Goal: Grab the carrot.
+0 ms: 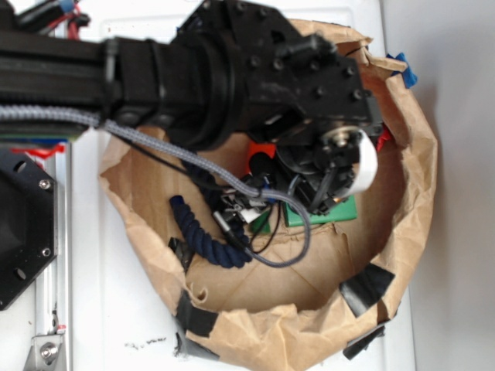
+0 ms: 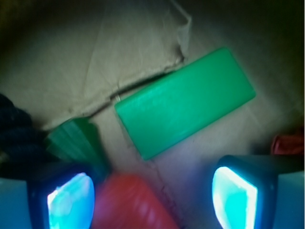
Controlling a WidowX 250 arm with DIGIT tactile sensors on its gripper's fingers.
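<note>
The smooth orange-red toy carrot point(image 2: 133, 202) is lying blurred at the lower edge of the wrist view, between the two glowing fingers point(image 2: 71, 202), which are standing apart (open, not touching it). Its dark green tuft point(image 2: 76, 140) is pointing up-left. The green rectangular block point(image 2: 186, 107) is resting beyond, on the crumpled brown paper point(image 2: 95, 62).

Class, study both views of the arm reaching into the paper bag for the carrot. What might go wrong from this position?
1. The carrot lies off-centre, against one finger of the open claw, so closing might push it aside.
2. The green block lies just ahead; drifting forward could grab it instead.
3. The arm partly hides the carrot from the exterior view, and the dark rope lies close.
</note>
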